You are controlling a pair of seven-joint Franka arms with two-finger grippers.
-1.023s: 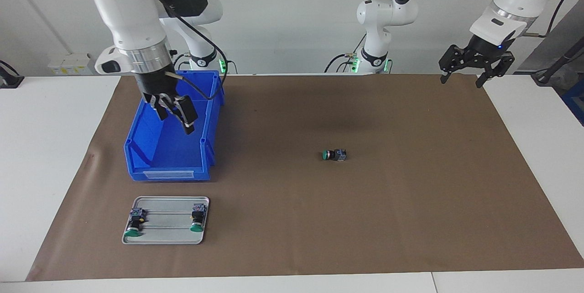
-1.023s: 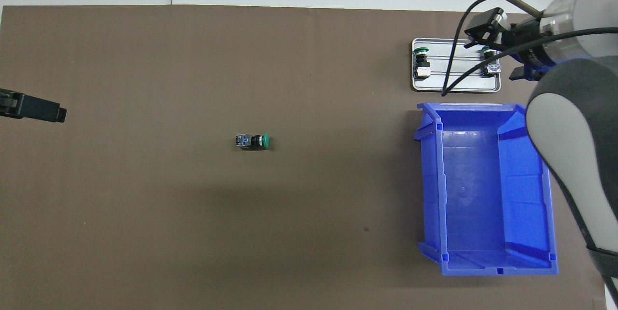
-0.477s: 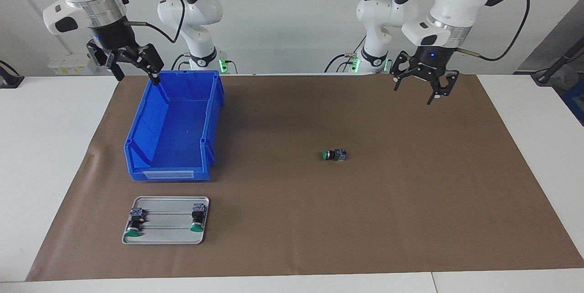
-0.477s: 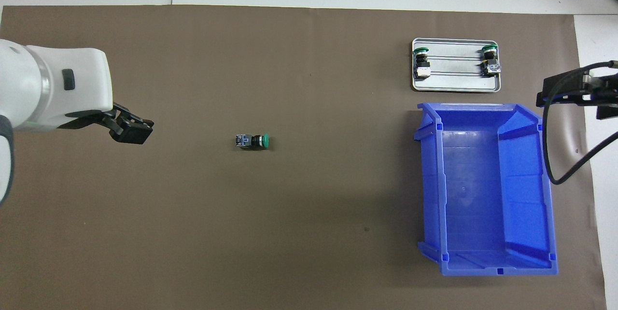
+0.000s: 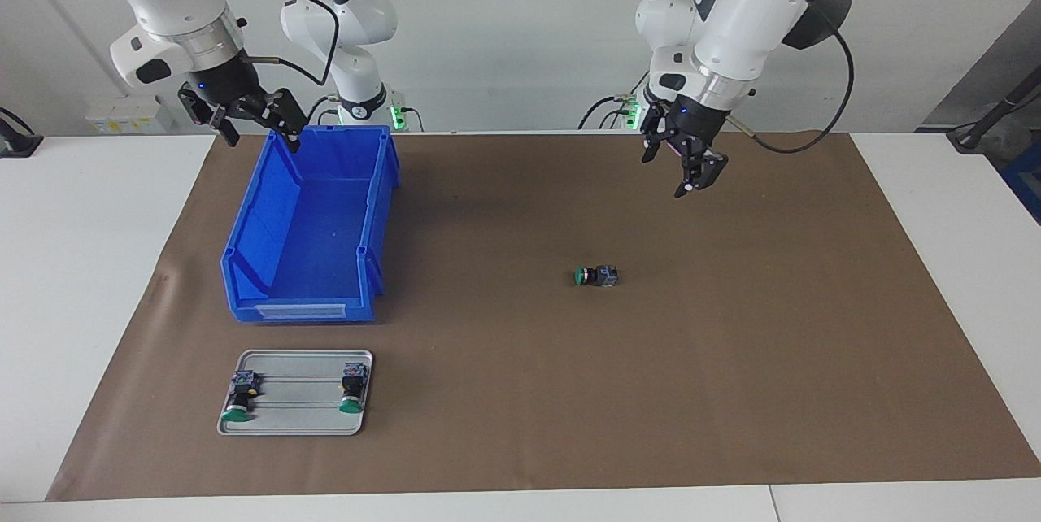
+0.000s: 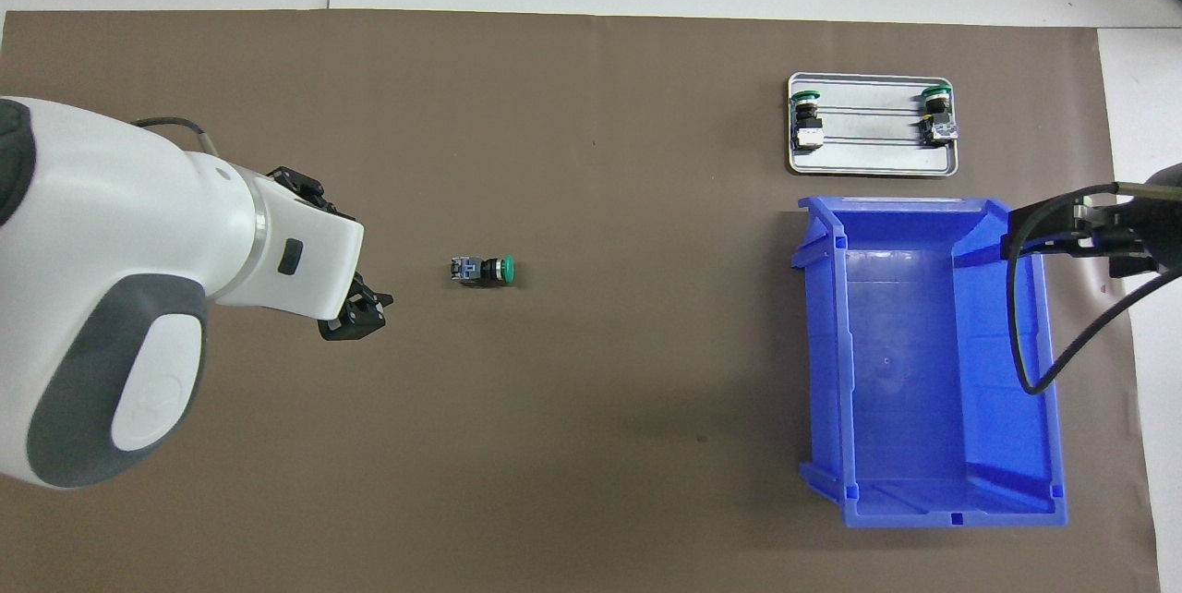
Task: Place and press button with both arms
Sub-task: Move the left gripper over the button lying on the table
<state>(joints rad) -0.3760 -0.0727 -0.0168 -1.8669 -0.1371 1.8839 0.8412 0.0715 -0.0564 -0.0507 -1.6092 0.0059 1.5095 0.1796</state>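
Now the two arms have traded roles. The right tool (image 5: 259,136), which a second ago hung about as high but nearer the tray, has drawn back and hangs over the blue bin's rim at the robots' end, its jaws wide with nothing in them. Meanwhile the left tool (image 5: 698,180) has swung in from the edge of the brown paper (image 5: 732,392) at the left arm's end and turned its fingers downward. It now hangs over bare paper, well apart from the button (image 5: 596,276) and clearly above it. Its jaws stand apart and empty, though they look a little narrower than before. The button itself has not moved: it lies on its side on the paper near the middle of the surface, its green cap pointing toward the right arm's end, untouched by either tool. Two more buttons sit on the metal tray (image 5: 297,427), which lies farther from the robots than the bin, and they too are unchanged. I judge that the right arm has finished its part at the tray and is waiting, while the left arm is starting its approach to pick the loose button up. Placing and pressing are both still to be done, and the next move calls for the left tool to come over the button's body and descend.
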